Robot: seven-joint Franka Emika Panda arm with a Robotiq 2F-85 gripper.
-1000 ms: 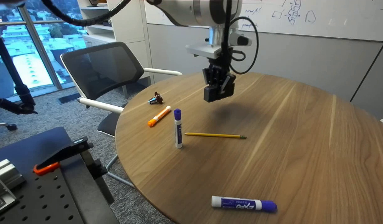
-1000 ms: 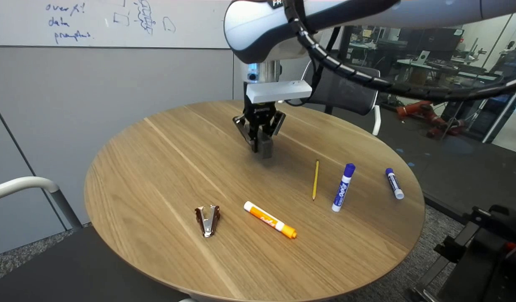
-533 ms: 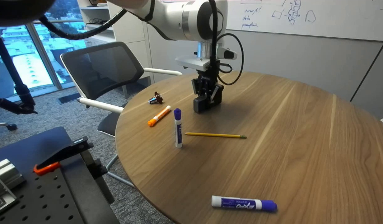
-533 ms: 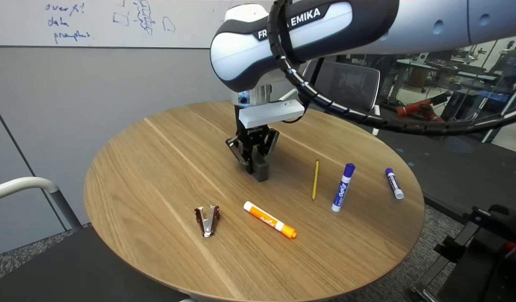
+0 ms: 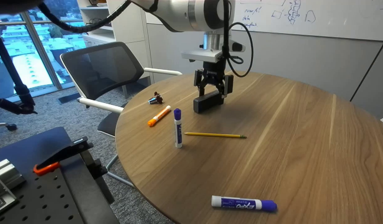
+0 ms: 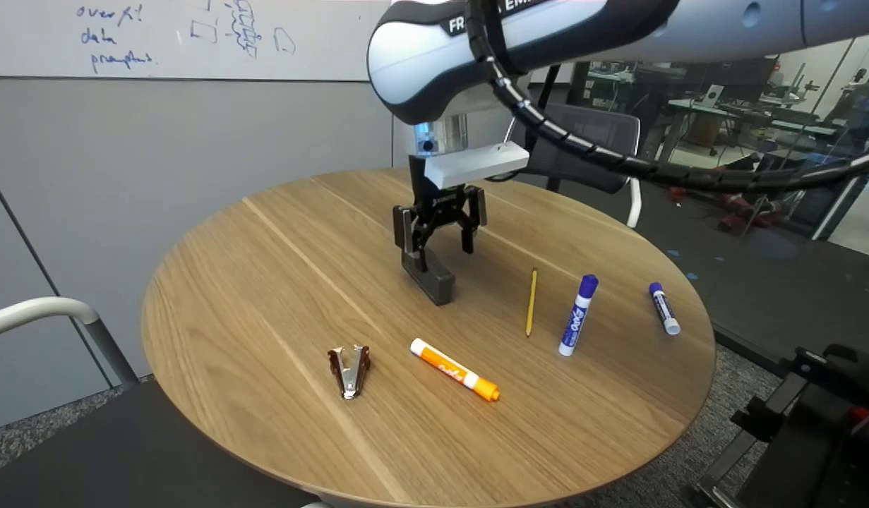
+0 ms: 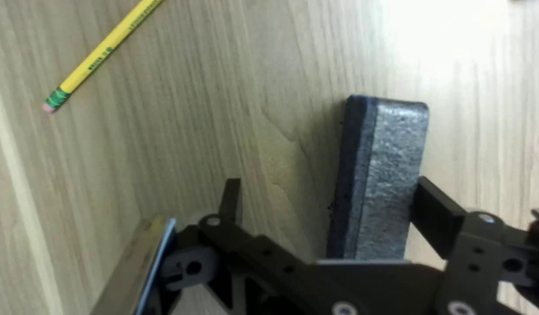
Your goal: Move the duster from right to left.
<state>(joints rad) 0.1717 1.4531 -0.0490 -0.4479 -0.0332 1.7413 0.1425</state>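
Note:
The duster (image 5: 209, 102), a dark grey block, lies on its long side on the round wooden table, seen in both exterior views. My gripper (image 6: 442, 255) is right above it with jaws spread wide. In the wrist view the duster (image 7: 394, 144) lies between the fingers, nearer the right-hand one. That finger (image 7: 438, 214) overlaps the block's edge in the picture; whether they touch I cannot tell. The left-hand finger (image 7: 230, 201) stands well apart from it, with bare wood between. The duster's near end is hidden behind the gripper body in the wrist view.
A yellow pencil (image 5: 215, 135), an upright blue-capped marker (image 5: 178, 128) and an orange marker (image 6: 454, 370) are close by. A staple remover (image 6: 349, 372) sits near the table edge. Another blue-capped marker (image 5: 243, 203) lies farther off. A chair (image 5: 104, 71) stands beside the table.
My gripper came down with the duster shut in it and set it on the table. Since then the jaws have opened and the arm has risen somewhat, while the duster stays put.

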